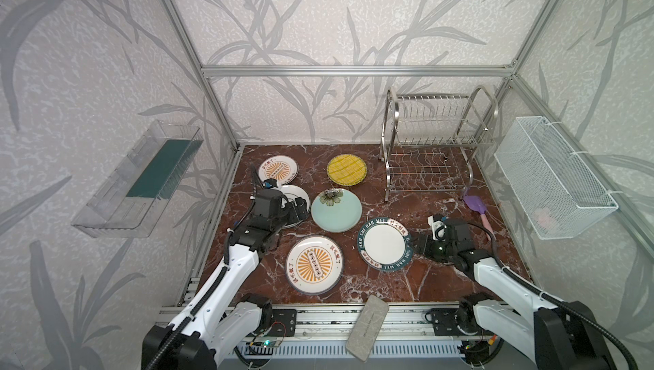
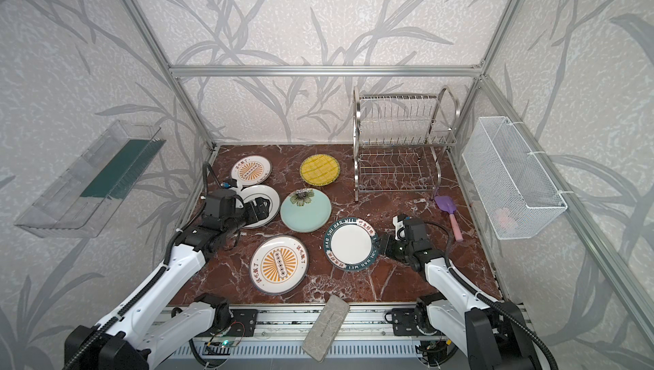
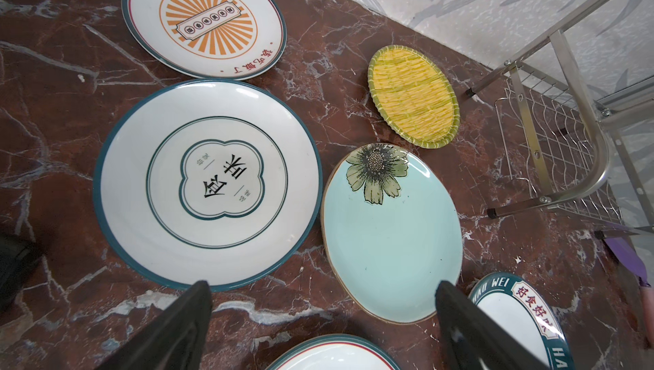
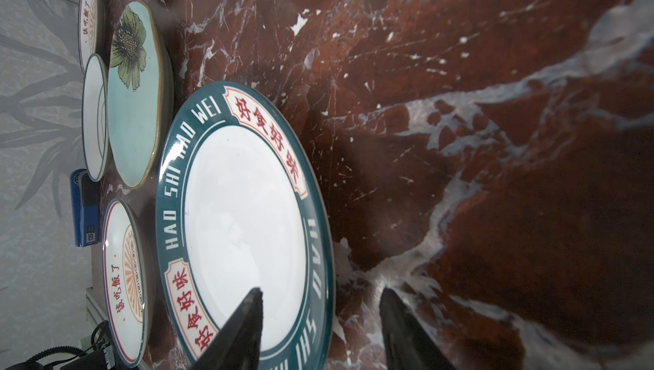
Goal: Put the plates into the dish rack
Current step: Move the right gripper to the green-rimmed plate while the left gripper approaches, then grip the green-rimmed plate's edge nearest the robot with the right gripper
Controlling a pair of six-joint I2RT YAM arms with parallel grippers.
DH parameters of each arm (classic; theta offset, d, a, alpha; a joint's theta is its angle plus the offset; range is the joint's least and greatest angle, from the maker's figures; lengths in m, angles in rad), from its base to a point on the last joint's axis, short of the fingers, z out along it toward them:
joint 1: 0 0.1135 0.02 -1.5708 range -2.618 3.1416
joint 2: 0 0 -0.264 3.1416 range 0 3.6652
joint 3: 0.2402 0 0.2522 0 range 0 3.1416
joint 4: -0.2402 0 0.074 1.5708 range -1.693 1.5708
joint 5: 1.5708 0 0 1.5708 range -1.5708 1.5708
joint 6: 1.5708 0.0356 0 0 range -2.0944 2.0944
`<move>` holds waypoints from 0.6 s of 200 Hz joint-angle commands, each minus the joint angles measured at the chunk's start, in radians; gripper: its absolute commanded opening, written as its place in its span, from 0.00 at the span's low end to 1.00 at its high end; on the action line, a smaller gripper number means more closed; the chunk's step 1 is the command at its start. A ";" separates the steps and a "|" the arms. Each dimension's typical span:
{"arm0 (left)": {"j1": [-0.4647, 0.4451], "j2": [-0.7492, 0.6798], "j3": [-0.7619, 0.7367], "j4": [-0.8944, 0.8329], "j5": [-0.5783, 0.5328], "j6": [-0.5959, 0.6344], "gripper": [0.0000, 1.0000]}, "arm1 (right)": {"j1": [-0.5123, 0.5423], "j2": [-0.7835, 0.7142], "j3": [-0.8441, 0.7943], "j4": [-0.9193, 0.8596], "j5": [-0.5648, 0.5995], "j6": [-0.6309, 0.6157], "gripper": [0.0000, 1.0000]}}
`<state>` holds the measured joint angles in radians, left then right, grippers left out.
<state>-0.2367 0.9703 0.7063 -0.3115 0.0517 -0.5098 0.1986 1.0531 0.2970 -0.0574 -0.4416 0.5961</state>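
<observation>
Six plates lie flat on the marble table. The teal-rimmed white plate [image 1: 385, 243] is at mid-right. My right gripper [image 4: 322, 292] is open astride its near rim, one finger over the plate's face, the other over the table beside it. My left gripper [image 3: 323, 315] hangs open over the white plate with rings [image 3: 208, 180], next to the mint flower plate [image 1: 336, 210]. A large sunburst plate [image 1: 314, 264] lies in front, a smaller one [image 1: 277, 171] at the back left, and the yellow plate [image 1: 346, 170] behind. The dish rack [image 1: 435, 141] stands at the back right with nothing in it.
A purple spatula [image 1: 474, 205] lies right of the rack's front leg. A white mesh basket [image 1: 552, 177] hangs on the right wall and a clear plastic tray [image 1: 141, 177] on the left wall. A grey slab [image 1: 366, 327] rests on the front rail.
</observation>
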 commanded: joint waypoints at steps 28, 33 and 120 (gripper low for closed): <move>-0.006 0.003 0.039 -0.068 0.011 0.002 0.95 | 0.002 0.073 -0.003 0.088 -0.055 0.024 0.48; -0.006 0.006 0.040 -0.070 0.012 0.004 0.95 | 0.002 0.080 -0.002 0.094 -0.059 0.024 0.47; -0.013 0.079 0.040 -0.065 0.047 0.021 0.91 | 0.002 0.234 -0.001 0.224 -0.140 0.075 0.35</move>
<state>-0.2432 1.0420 0.7197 -0.3557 0.0998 -0.4973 0.1986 1.2564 0.2985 0.1349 -0.5602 0.6422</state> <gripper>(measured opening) 0.908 0.361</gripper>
